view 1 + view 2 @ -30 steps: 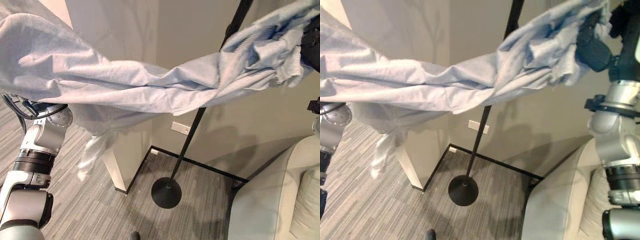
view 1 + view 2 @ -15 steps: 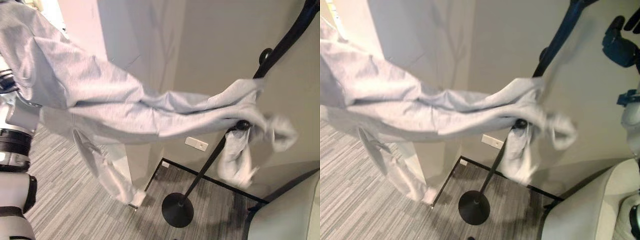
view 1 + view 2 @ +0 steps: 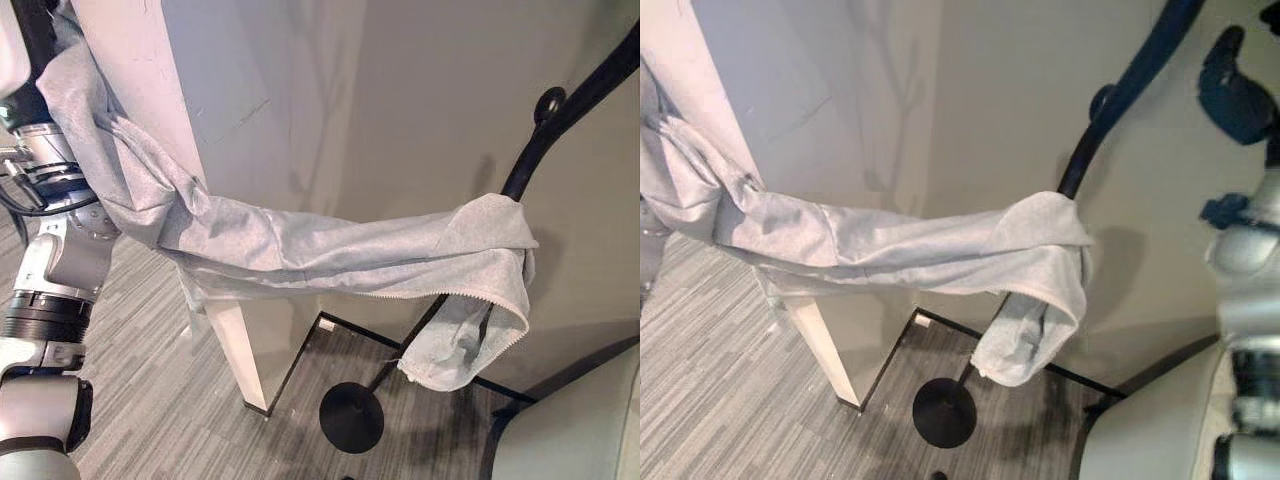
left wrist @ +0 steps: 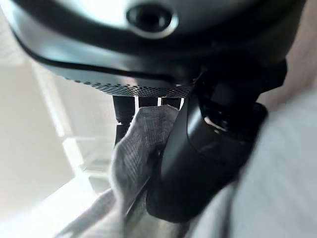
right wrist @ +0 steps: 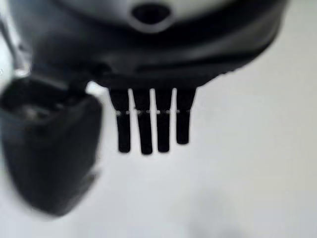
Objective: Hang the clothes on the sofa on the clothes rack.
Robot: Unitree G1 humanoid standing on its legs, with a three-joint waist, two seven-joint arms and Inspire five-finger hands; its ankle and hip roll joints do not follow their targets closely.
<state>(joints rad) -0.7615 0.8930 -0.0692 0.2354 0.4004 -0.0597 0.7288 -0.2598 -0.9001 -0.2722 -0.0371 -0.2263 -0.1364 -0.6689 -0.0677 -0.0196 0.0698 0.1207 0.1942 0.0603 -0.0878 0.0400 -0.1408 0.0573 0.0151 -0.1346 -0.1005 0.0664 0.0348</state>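
Observation:
A pale grey-blue garment [image 3: 330,255] stretches across the view. Its right end is draped over a low hook of the black clothes rack [image 3: 520,175] and hangs down in a fold [image 3: 465,335]. Its left end runs up to my left hand [image 3: 35,35] at the top left. In the left wrist view the thumb [image 4: 208,158] pinches the cloth [image 4: 136,148] against the fingers. My right hand [image 3: 1235,85] is raised to the right of the rack pole, apart from the garment. Its fingers [image 5: 148,121] are straight and hold nothing.
The rack's round base [image 3: 350,418] stands on striped grey carpet in a wall corner. A white pillar [image 3: 200,150] stands behind the stretched garment. A light sofa arm [image 3: 580,430] fills the lower right. Another hook knob [image 3: 549,102] sticks out higher on the pole.
My right hand has let go of the garment, whose right end now hangs over the rack hook. My left hand has moved sideways with the other end. The camera has shifted.

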